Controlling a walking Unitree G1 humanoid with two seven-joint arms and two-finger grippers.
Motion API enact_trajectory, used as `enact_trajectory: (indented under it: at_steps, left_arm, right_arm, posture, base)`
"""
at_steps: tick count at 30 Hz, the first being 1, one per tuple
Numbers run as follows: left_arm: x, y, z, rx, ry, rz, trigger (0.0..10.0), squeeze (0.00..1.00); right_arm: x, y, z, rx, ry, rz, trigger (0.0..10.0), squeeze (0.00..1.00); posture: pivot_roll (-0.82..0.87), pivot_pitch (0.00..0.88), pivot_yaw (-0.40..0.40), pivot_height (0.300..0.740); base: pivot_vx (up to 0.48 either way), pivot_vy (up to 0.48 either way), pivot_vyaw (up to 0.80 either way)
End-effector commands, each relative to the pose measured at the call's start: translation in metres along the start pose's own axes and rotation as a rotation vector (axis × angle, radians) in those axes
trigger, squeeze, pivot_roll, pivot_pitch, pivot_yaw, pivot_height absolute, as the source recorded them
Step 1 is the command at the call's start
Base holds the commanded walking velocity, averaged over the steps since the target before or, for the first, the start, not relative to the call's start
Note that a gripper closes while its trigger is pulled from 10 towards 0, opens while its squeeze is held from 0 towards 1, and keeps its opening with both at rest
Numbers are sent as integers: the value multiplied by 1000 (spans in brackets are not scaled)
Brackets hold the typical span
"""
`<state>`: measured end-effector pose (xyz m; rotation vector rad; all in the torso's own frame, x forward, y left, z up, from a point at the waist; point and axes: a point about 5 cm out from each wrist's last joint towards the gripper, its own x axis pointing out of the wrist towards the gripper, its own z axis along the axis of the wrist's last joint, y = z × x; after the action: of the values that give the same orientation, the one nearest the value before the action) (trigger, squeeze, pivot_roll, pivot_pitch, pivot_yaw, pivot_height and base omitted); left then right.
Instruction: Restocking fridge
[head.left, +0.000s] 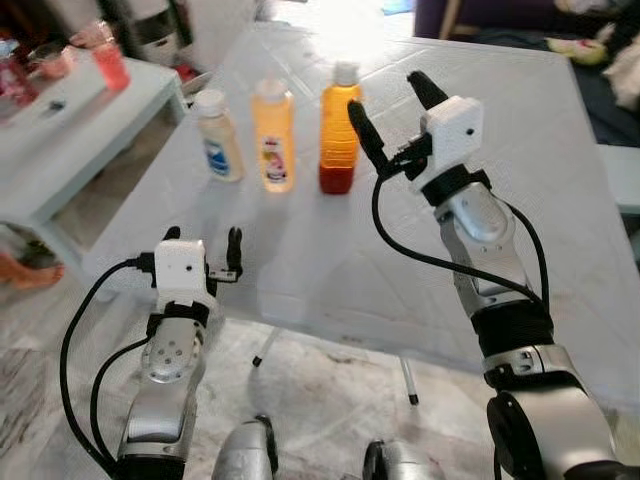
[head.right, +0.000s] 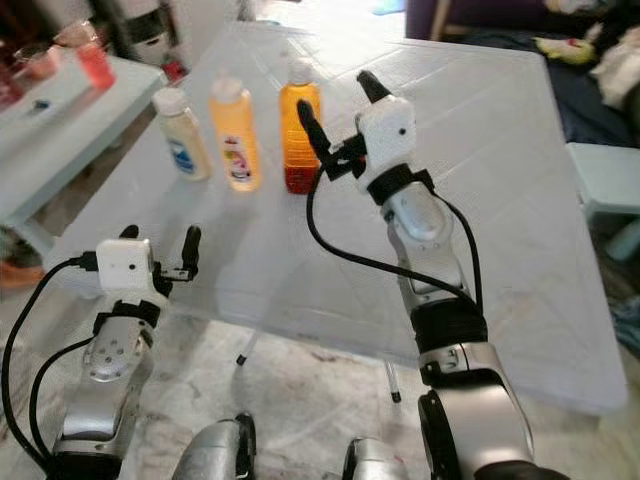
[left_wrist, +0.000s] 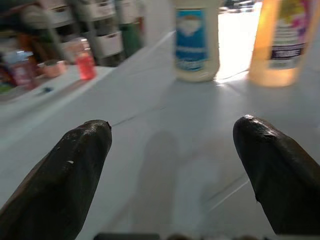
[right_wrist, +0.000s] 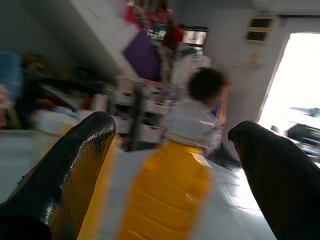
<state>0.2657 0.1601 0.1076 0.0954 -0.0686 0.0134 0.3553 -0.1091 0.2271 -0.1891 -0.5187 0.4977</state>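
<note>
Orange juice bottle (head.left: 339, 128) stands at the right of a row of three on your pale worktop (head.left: 520, 200), beside a yellow bottle (head.left: 273, 136) and a cream bottle (head.left: 217, 135). Your right end effector (head.left: 390, 105) is raised just beside the juice bottle, fingers wide apart; its wrist view adds a blurred person (right_wrist: 200, 107) behind the bottle. Your left end effector (head.left: 203, 240) sits low at the worktop's near edge, fingers wide, aimed toward the cream bottle.
</note>
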Motion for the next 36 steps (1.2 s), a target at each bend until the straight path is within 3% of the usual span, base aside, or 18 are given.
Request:
enact_trajectory:
  at_steps: [1,7,14,36]
  left_arm:
    - [-2,0,2,17,-1,-2,10000,0]
    - [-1,0,2,18,-2,-9,10000,0]
    - [0,-4,2,13,0,-19,10000,0]
    - [-3,-2,3,33,6,-42,10000,0]
  right_arm:
    - [5,-4,7,-4,-33,7,10000,0]
    - [8,-7,8,-1,-34,6,10000,0]
    - [15,-22,11,-44,-29,-65,10000,0]
    - [49,-22,9,100,46,0,10000,0]
  posture:
    - [98,139,29,740]
    - [99,139,28,740]
    - [95,139,30,740]
    - [130,150,32,740]
  base:
    - [0,0,681]
    - [0,0,0]
    - [0,0,0]
    - [0,0,0]
